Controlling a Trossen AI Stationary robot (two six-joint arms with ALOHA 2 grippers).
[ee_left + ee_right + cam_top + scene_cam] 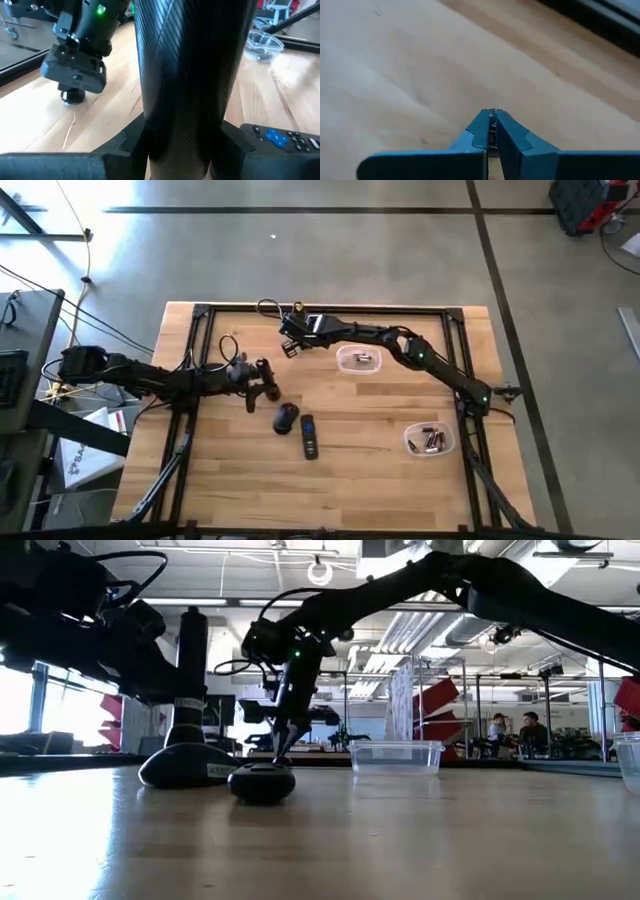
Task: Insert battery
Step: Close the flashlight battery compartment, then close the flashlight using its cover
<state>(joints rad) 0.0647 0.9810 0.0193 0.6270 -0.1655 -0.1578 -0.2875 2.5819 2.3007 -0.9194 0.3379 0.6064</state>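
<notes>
My right gripper [290,347] reaches to the table's far middle with its fingers pointing down [281,745]. It is shut on a small silvery thing [493,126], seemingly a battery seen end-on. My left gripper [265,385] is at the centre left, shut on a dark ribbed upright cylinder [190,75]. In the low view this cylinder [190,665] stands on a wide domed foot [178,766] on the table. A dark rounded thing [286,418] and a black remote [309,436] lie just near of the left gripper. My left gripper holds the dark cylinder's lower part [150,135] between its two fingers, one on each side. The fingers come about level from the table's left and lie across the cylinder, which stands upright. My right gripper pinches the silvery thing [493,131] between the very ends of its fingers, which point down at the table. Only a sliver of it shows between them.
A clear tub [360,360] holding one battery stands at the far middle, right of the right gripper. A second clear tub [430,440] with several batteries stands at the near right. Black frame bars [320,308] run along the table's edges.
</notes>
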